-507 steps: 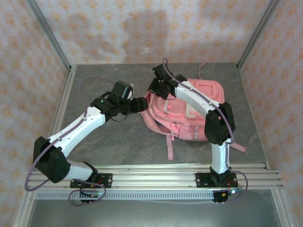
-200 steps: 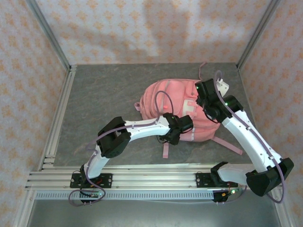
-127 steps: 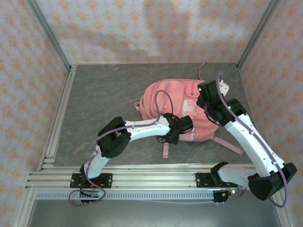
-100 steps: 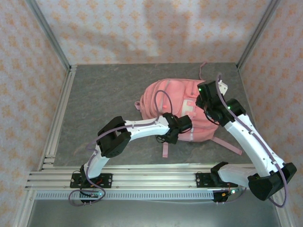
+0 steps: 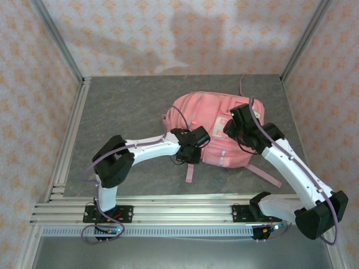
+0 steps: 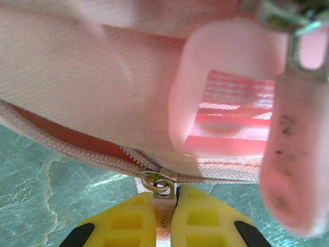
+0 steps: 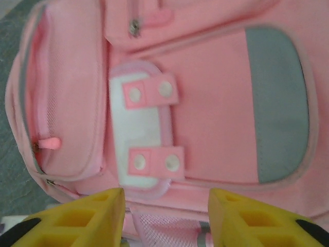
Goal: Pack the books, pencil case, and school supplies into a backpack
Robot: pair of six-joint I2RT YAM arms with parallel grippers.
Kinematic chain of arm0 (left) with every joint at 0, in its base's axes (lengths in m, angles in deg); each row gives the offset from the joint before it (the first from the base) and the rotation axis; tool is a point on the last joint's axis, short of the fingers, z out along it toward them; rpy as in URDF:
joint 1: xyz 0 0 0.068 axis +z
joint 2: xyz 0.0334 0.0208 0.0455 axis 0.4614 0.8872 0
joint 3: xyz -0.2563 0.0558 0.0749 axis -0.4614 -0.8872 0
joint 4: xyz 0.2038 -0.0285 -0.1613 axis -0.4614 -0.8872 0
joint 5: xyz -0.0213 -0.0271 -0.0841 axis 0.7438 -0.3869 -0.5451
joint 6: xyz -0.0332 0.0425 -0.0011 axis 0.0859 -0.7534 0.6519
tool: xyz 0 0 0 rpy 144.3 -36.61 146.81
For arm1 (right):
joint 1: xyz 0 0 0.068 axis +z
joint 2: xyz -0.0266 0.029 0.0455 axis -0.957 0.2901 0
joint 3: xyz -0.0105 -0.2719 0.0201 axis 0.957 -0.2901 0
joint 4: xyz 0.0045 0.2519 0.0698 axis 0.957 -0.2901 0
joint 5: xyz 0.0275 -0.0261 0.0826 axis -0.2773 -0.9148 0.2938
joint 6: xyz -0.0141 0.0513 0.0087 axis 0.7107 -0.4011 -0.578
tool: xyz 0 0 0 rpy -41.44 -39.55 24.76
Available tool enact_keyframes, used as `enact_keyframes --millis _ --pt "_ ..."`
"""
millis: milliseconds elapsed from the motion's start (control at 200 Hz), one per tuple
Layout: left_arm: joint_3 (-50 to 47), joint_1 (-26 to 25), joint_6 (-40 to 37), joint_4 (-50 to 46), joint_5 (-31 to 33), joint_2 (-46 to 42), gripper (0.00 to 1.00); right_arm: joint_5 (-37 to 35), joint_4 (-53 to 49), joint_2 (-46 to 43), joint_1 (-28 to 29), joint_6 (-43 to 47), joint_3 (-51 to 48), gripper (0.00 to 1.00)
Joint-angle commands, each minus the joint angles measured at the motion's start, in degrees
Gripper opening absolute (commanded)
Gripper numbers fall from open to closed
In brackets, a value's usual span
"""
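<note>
The pink backpack [image 5: 216, 126] lies flat on the grey table. In the left wrist view my left gripper [image 6: 172, 199] is shut on the pink zipper pull [image 6: 163, 218], which hangs from a brass slider [image 6: 158, 182] on the backpack's [image 6: 92, 87] lower seam. From above, that gripper [image 5: 189, 152] sits at the bag's near-left edge. My right gripper [image 5: 236, 128] hovers over the bag's right side, and its yellow fingers [image 7: 105, 208] stand wide apart above the front pocket's white patch [image 7: 140, 128] with nothing between them. The books, pencil case and school supplies are hidden.
A pink strap [image 5: 189, 171] trails toward the near edge and another strap [image 5: 265, 175] runs off to the right. Aluminium rails [image 5: 185, 208] cross the near edge, a frame rail [image 5: 73, 129] borders the left, and patterned walls enclose the table.
My left gripper closed on the zipper pull and drew left, and the backpack's near side shifted left with it. My right gripper opened wider and moved slightly nearer over the bag.
</note>
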Motion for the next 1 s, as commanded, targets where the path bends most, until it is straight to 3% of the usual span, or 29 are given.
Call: enact_keyframes --millis 0,260,450,585,751,991 --pt "-3.21 1.71 1.83 1.96 -1.47 -2.69 0.1 2.09 1.66 -3.8 -0.37 -5.81 -2.91 0.48" --pt "-3.32 3.48 -0.38 -6.23 7.91 -5.39 0.32 0.83 1.7 -5.9 -0.37 -5.4 -5.8 0.49" --pt "-4.2 6.43 -4.07 -8.22 10.78 -8.59 0.33 0.42 1.09 -6.35 -0.37 -2.3 -4.74 0.48" --pt "-3.11 6.17 -10.64 -6.88 5.64 -9.83 0.34 1.6 1.26 -6.94 -0.37 0.83 -4.26 0.45" --pt "-3.49 5.37 -13.41 -3.8 -2.74 -9.81 0.52 1.92 0.95 -7.98 -0.37 1.82 -4.77 0.45" --pt "3.19 -1.38 -10.63 -9.72 7.33 -1.75 0.54 1.44 0.87 -8.15 -0.37 0.37 -5.39 0.45"
